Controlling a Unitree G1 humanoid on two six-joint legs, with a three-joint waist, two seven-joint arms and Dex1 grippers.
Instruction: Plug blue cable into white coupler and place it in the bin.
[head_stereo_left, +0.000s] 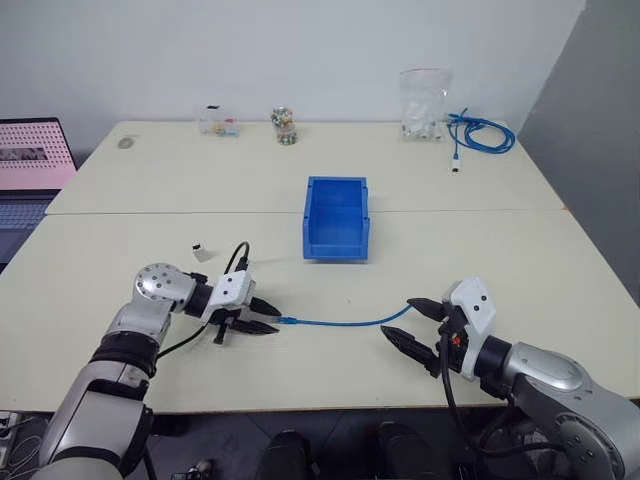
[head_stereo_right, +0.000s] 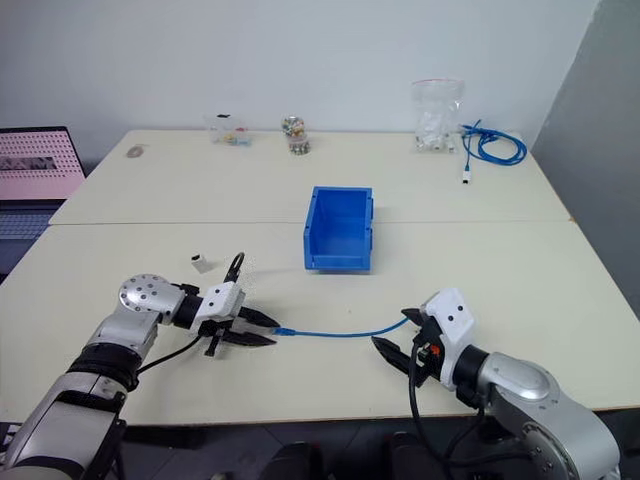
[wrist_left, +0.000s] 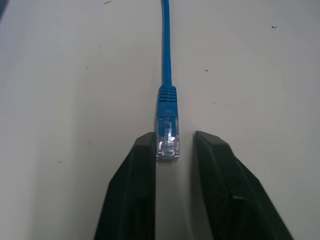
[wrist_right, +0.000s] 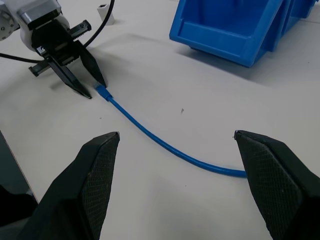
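Left wrist view alone shows the clear plug between left gripper (wrist_left: 167, 150) fingers, narrowed, barely touching. Right gripper (wrist_right: 177, 137) wide open. Two blue cables (head_stereo_left: 340, 322), one bin (head_stereo_left: 336, 217), one white coupler (head_stereo_left: 200, 250).

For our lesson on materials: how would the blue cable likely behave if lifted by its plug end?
The blue cable lies in a loose curve on the table, so it would probably droop. It is thin, so likely light. Its clear plug looks smooth, perhaps slippery.

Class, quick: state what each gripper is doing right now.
Left gripper: nearly closed around the blue cable's plug; grip not certain.
Right gripper: open, holding nothing.
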